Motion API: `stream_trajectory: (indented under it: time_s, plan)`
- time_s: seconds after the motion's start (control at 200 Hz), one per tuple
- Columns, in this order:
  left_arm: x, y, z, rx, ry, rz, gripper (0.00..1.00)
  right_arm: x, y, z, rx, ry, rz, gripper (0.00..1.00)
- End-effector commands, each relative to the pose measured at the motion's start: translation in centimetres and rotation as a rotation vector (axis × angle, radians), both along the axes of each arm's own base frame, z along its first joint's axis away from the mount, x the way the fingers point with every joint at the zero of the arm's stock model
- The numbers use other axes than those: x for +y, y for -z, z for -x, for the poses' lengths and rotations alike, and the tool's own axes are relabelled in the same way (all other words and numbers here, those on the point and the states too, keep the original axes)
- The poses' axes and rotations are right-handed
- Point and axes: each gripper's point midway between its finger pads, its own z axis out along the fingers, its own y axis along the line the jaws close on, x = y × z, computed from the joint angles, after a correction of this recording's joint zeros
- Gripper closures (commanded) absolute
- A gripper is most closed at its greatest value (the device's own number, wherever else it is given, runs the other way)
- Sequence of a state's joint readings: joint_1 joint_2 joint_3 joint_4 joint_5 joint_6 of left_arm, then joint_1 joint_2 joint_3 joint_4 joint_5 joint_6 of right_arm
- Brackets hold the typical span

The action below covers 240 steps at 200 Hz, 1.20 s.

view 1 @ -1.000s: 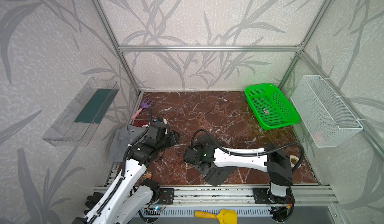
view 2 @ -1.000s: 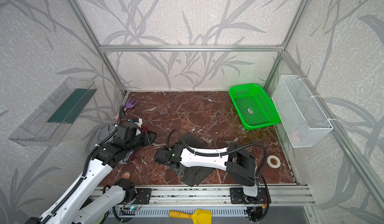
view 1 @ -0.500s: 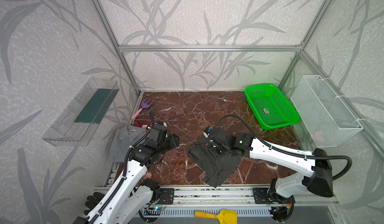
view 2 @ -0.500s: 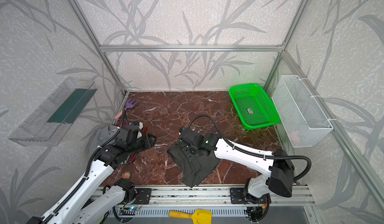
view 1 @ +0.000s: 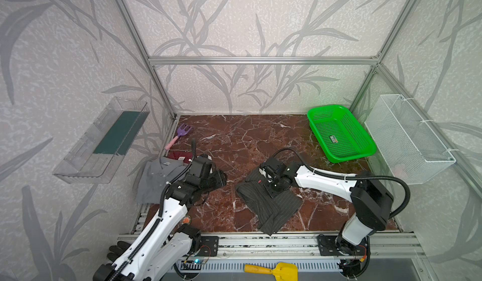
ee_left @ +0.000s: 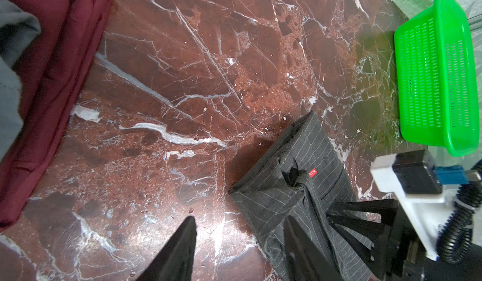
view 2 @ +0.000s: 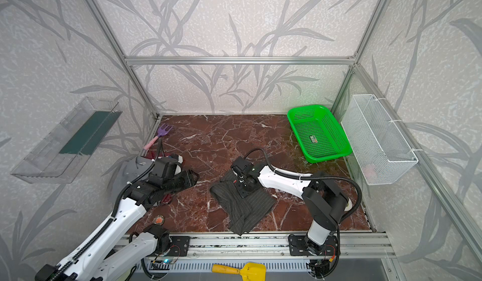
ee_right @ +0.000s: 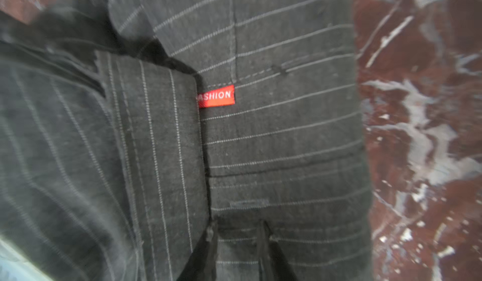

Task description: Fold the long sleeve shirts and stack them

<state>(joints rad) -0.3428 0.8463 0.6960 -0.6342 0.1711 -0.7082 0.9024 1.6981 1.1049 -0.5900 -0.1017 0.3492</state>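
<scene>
The pinstriped shirt point(view 1: 273, 209) is matt woven cloth, the tabletop point(view 1: 234, 141) glossy veined stone, the basket point(view 1: 349, 156) shiny perforated plastic.

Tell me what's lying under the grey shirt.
A dark red shirt sticks out from under the grey shirt. How far it reaches beneath is covered.

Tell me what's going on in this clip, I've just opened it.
A two-armed robot is folding shirts. The right gripper is down on the folded pinstriped shirt near the front middle of the marble table, its fingertips close together on the cloth; whether it has pinched a fold is unclear. The left gripper hovers open and empty between that shirt and the grey shirt, which partly covers the dark red shirt at the left edge.
</scene>
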Motion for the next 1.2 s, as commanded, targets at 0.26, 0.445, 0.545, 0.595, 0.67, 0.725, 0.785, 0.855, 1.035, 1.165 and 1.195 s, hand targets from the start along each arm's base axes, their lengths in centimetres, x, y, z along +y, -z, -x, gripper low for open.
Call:
stream_trajectory:
  time_s: [0.26, 0.445, 0.545, 0.595, 0.67, 0.725, 0.785, 0.855, 1.035, 1.165, 1.195]
  plan:
    - [0.1, 0.2, -0.2, -0.002, -0.008, 0.003, 0.45, 4.0, -2.1, 3.5, 0.141, -0.102, -0.288, 0.71]
    - [0.1, 0.1, -0.1, -0.005, -0.010, 0.002, 0.45, 4.7, -3.6, 4.1, 0.138, -0.125, -0.347, 0.72]
    - [0.1, 0.0, -0.1, -0.006, -0.009, 0.003, 0.45, 4.5, -4.0, 4.1, 0.127, -0.129, -0.344, 0.71]
    - [0.1, 0.1, -0.1, -0.004, -0.009, 0.003, 0.45, 4.2, -3.9, 3.8, 0.119, -0.124, -0.331, 0.69]
    - [0.1, 0.1, -0.1, -0.006, -0.009, 0.003, 0.45, 4.4, -3.8, 4.0, 0.134, -0.129, -0.341, 0.68]
    - [0.2, -0.1, -0.1, -0.011, -0.009, 0.003, 0.45, 4.8, -3.8, 4.3, 0.161, -0.141, -0.362, 0.67]
    - [0.3, -0.1, -0.1, -0.012, -0.012, 0.000, 0.45, 5.3, -4.0, 4.6, 0.183, -0.142, -0.385, 0.67]
    - [0.3, -0.3, 0.0, -0.018, -0.012, -0.002, 0.45, 6.2, -4.6, 5.3, 0.199, -0.165, -0.429, 0.67]
    - [0.4, -0.4, 0.0, -0.022, -0.013, -0.004, 0.45, 8.1, -6.2, 6.9, 0.249, -0.192, -0.534, 0.67]
    - [0.7, -0.7, 0.0, -0.039, -0.026, -0.009, 0.45, 10.3, -7.0, 9.7, 0.268, -0.280, -0.551, 0.67]
    - [0.7, -0.8, 0.0, -0.044, -0.027, -0.010, 0.45, 11.0, -7.1, 10.8, 0.287, -0.301, -0.565, 0.67]
